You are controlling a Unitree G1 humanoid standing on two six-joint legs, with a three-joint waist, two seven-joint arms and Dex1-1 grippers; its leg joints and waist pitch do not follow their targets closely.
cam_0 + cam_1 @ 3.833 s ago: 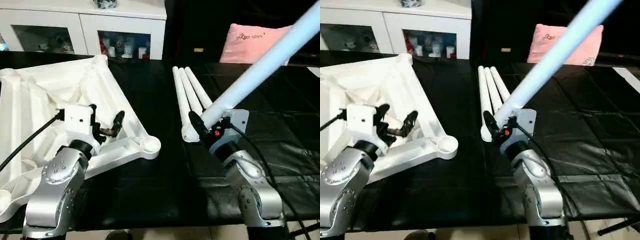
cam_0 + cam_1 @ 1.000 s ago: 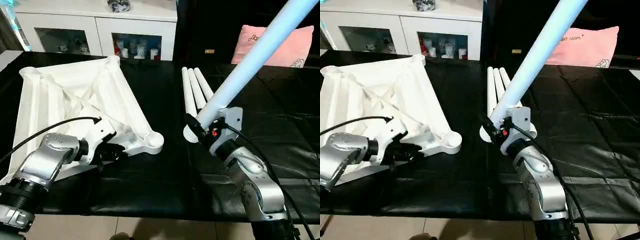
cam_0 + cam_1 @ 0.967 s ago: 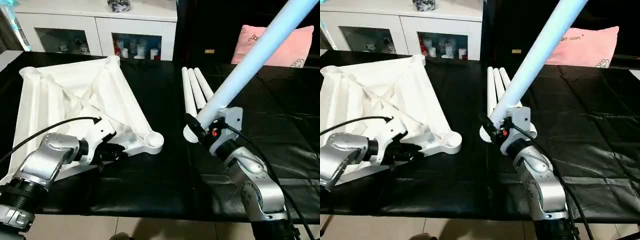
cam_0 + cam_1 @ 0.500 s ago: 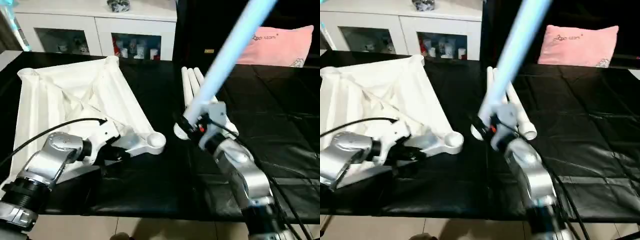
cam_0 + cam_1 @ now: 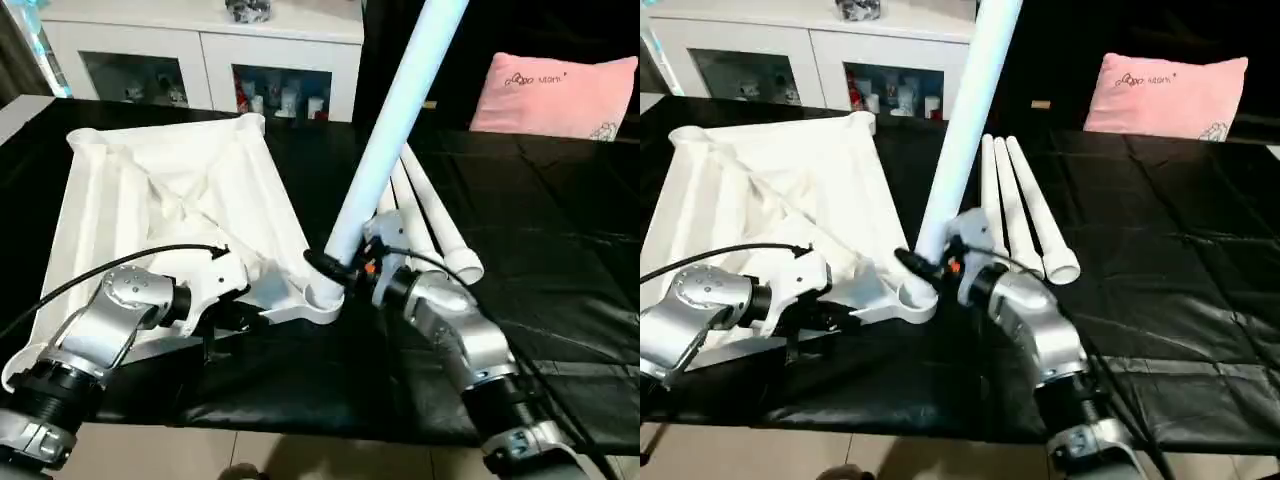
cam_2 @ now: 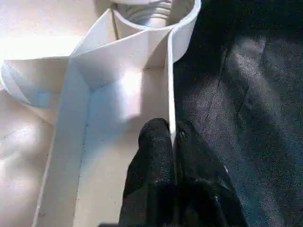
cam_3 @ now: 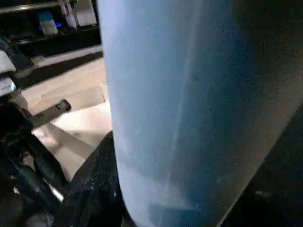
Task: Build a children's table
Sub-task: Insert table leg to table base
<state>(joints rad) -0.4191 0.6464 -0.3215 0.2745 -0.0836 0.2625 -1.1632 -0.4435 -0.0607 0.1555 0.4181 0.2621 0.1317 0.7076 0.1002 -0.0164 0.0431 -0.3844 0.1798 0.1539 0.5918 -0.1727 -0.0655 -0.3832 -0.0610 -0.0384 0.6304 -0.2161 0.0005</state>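
Left end effector [image 6: 173, 137] pinches the tabletop [image 5: 170, 200] rim; right end effector [image 5: 335, 268] grips 1 leg [image 5: 385, 140].

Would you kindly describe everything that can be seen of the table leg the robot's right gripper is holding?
The held leg is a long, smooth, white, plastic-looking tube, tinted bluish by the light. It stands steeply, leaning slightly, its top out of frame. The right gripper is shut on it near its lower end, which sits at the round corner socket of the upside-down tabletop; whether it is seated inside is not visible. Three more legs lie on the black-covered table behind it.
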